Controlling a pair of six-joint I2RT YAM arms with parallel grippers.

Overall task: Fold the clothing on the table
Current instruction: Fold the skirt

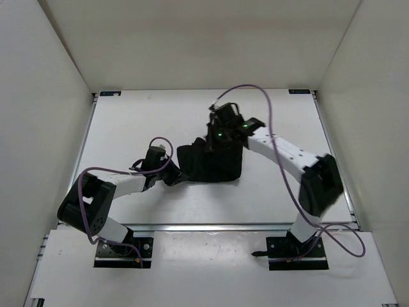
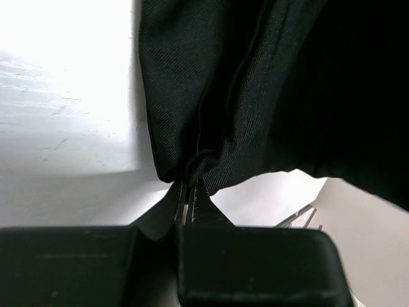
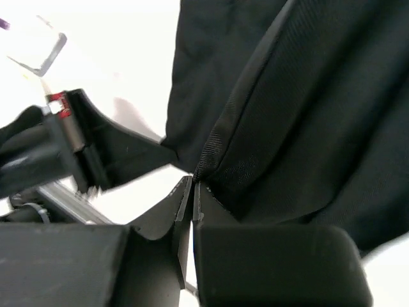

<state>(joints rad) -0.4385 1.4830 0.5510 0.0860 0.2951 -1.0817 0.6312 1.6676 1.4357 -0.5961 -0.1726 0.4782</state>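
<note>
Top external view: a white worktop [image 1: 128,128] boxed in by white walls, with the clothing [image 1: 214,167], a black pleated garment, lying bunched near its middle. Two robot arms reach in from the near edge. The left claw [image 1: 174,179] meets the garment's left edge, low over the worktop. The right claw [image 1: 218,142] holds an edge up off the worktop, where the fabric rises in a hump beneath the wrist.

Left wrist view: the left claw's jaws are pressed together with a fold of black cloth pinched at their tips. The fabric climbs away from them and bright worktop shows underneath, but this corner is down near the surface.

Right wrist view: the right claw is likewise clamped tight on a hemmed edge of the clothing, and the cloth drapes away to the right. A dark mechanical shape at the left of this view is probably the other arm, though it is too blurred to be sure.

Each claw grips a separate point on the garment's border. This is most likely so the edge between them can be carried as one line over the rest of the cloth and laid down as a fold. The fold does not look made yet: the garment is rumpled, not flat.
</note>
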